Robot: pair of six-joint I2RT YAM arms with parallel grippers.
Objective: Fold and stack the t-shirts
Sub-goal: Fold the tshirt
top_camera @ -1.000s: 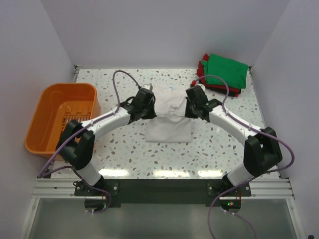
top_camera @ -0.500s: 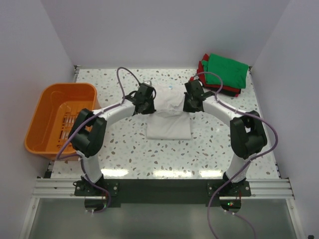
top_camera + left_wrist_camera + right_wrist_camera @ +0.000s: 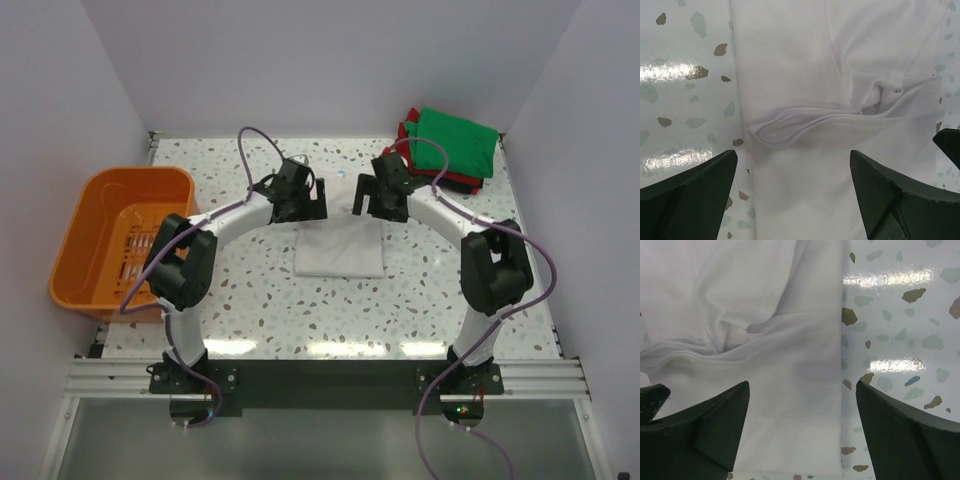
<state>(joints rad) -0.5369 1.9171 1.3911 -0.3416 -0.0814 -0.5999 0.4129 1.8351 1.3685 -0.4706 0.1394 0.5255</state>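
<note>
**Top view.** The off-white t-shirt [image 3: 340,250] lies folded into a rough rectangle at the centre of the speckled table [image 3: 250,300]. Its 6 o'clock half is flat, and its middle is rumpled between the two arms. The left gripper [image 3: 303,198] is placed at 10 o'clock of the shirt and the right gripper [image 3: 372,195] at 2 o'clock, each over a side edge of the cloth. A stack of folded shirts is seen at 1 o'clock of the table, in the far right corner, well apart from the off-white one. The green t-shirt [image 3: 455,140] is on top, the red t-shirt [image 3: 404,131] shows beneath it, and a dark t-shirt [image 3: 470,187] is partly seen at the stack's near edge. An orange basket [image 3: 88,240] is set at 9 o'clock, at the table's left edge.

**Left wrist view.** The left gripper [image 3: 793,165] is shown with its jaws spread wide and nothing pinched. The off-white cloth [image 3: 790,75] lies below them, and a doubled hem crosses the gap from 8 o'clock towards 3 o'clock. A puckered fold is seen at 2 o'clock.

**Right wrist view.** The right gripper [image 3: 802,395] is likewise spread wide and holds nothing. The shirt's straight side edge [image 3: 837,365] runs between the fingers from 12 to 6 o'clock. Creases are gathered at 9 o'clock, and bare table is seen at 3 o'clock.
</note>
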